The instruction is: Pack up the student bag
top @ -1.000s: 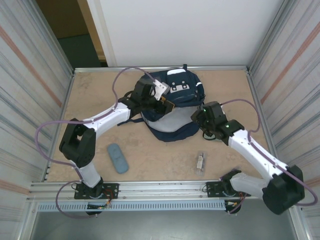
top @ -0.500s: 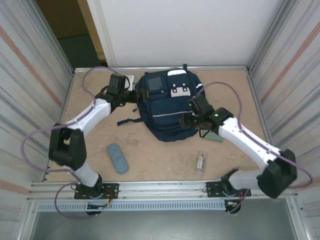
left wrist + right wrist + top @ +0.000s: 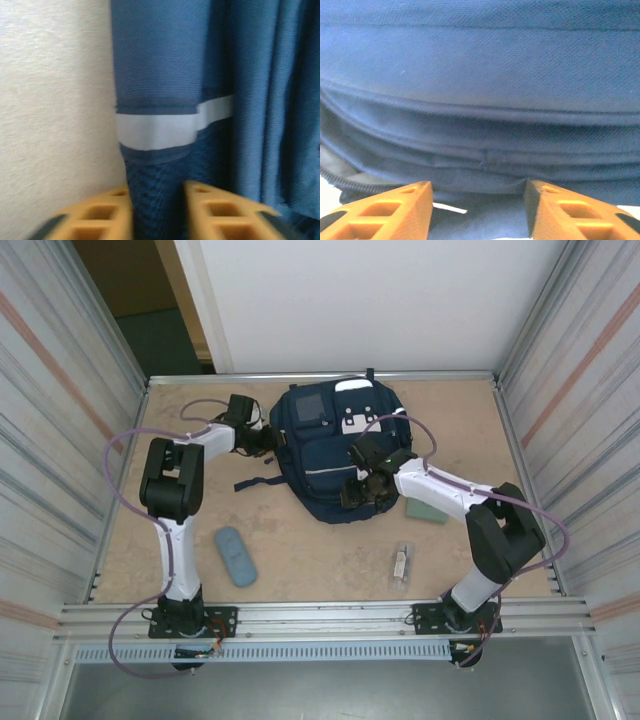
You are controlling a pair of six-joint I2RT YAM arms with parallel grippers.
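Note:
The student bag (image 3: pixel 322 452), a navy backpack with white patches, lies flat in the middle of the table. My left gripper (image 3: pixel 270 436) sits at its left side. In the left wrist view, this gripper (image 3: pixel 156 194) is shut on a fold of blue mesh fabric below a white band of the bag (image 3: pixel 160 75). My right gripper (image 3: pixel 358 490) rests against the bag's lower right edge. Its orange fingers (image 3: pixel 395 210) stand apart, open, with the bag's seams and zipper folds (image 3: pixel 480 75) just ahead of them.
A blue-grey oblong case (image 3: pixel 235 555) lies near the front left. A small silver object (image 3: pixel 400 563) lies at the front right. A flat green item (image 3: pixel 427 509) sits under the right arm beside the bag. Metal walls ring the table.
The bag stood open with a pale inside and now lies flat. My left gripper moved from above it to its left side and shut on fabric. My right gripper moved onto the lower right edge.

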